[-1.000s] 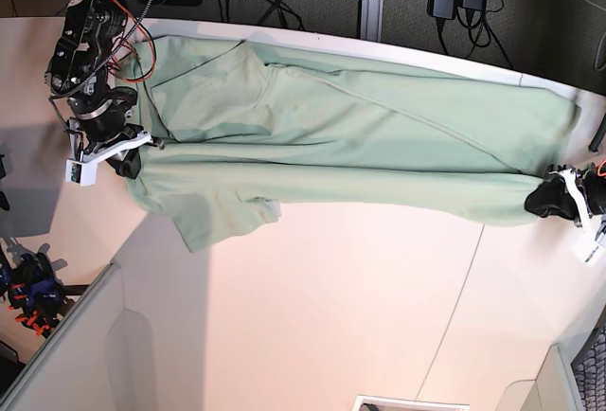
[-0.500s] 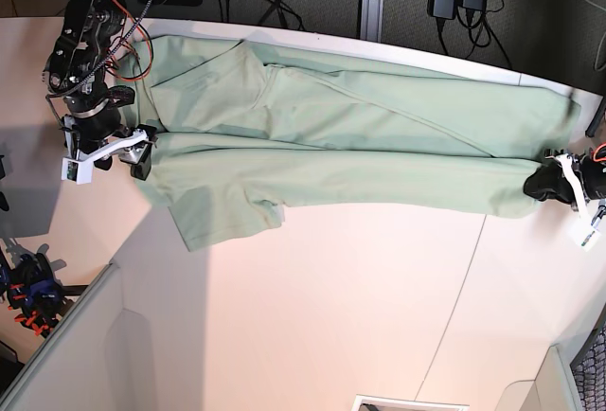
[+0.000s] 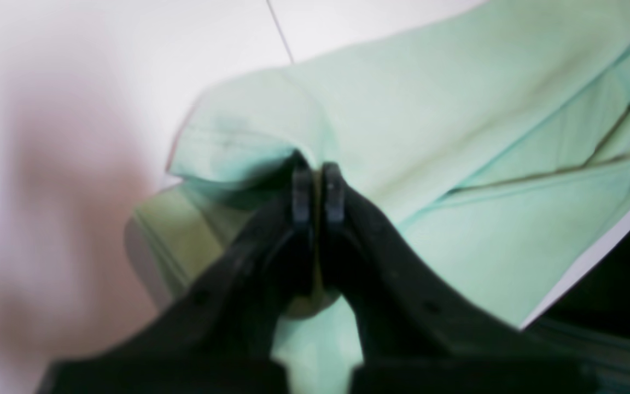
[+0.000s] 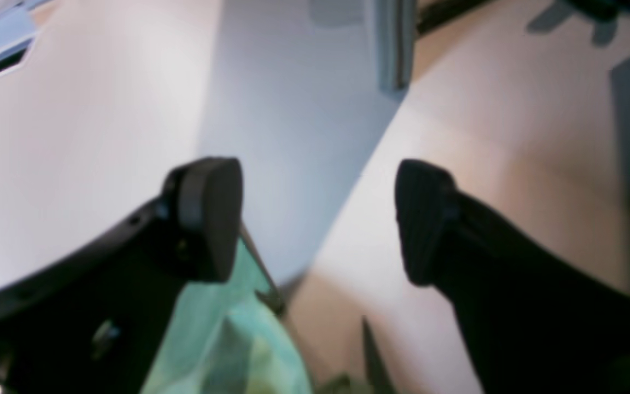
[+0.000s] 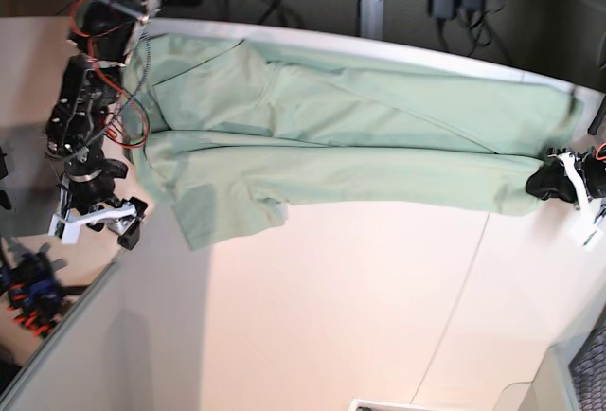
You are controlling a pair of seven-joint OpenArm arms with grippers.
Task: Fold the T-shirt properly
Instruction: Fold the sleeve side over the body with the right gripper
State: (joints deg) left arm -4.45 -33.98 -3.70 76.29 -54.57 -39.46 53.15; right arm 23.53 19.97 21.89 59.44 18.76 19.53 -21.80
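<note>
The large pale sage-green T-shirt of plain soft fabric (image 5: 350, 136) lay stretched lengthwise across the white table top (image 5: 360, 316), folded along its length so that a long crease ran through its middle, with one short sleeve (image 5: 227, 212) spread flat toward the near edge. The black left gripper (image 3: 315, 189) was pressed together on a bunched fold of the shirt's hem, the cloth wrapping up around both fingertips (image 3: 301, 191) and falling away behind them toward the table's far edge. The black right gripper (image 4: 318, 219) was spread wide with nothing between its pads (image 4: 211, 216); a bit of the green cloth showed just below and behind its one finger, while bare table lay ahead of it. In the base view that gripper (image 5: 118, 226) hung just off the shirt's sleeve end, apart from the fabric. No writing or label could be read on the shirt; the wrist views were blurred.
</note>
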